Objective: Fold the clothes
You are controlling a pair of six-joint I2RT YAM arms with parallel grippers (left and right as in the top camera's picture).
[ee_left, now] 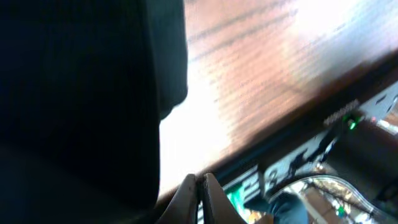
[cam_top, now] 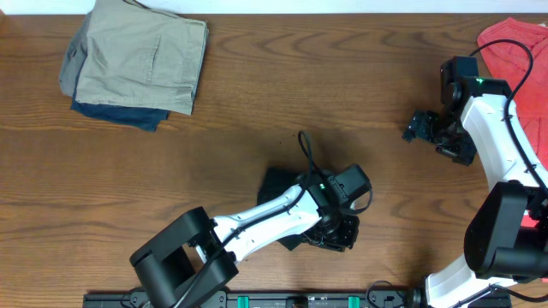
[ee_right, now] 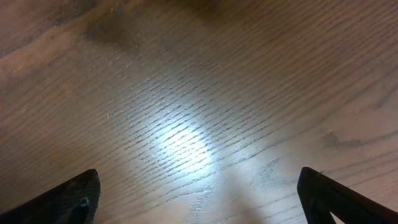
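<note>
While L tool point(cam_top: 336, 233) pinches T-shirt point(cam_top: 276, 181), R tool point(cam_top: 421, 128) agape

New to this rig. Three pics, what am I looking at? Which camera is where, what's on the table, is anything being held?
Two white robot arms work at a brown wooden table, each ending in a two-finger gripper.

The overhead view looks straight down. The left arm reaches from the bottom edge to the middle, where its left gripper sits over a small black soft-fabric garment, mostly hidden beneath the arm. The right gripper hovers over bare wood near the right edge.

The other two pictures come from cameras on the wrists. The left wrist view shows the black fabric filling its left side and the fingertips pressed together; whether they pinch cloth, I cannot tell. The right wrist view shows fingers spread wide over bare wood, holding nothing.

Also there: a folded stack, khaki garment on top, and a red cloth at top right.
</note>
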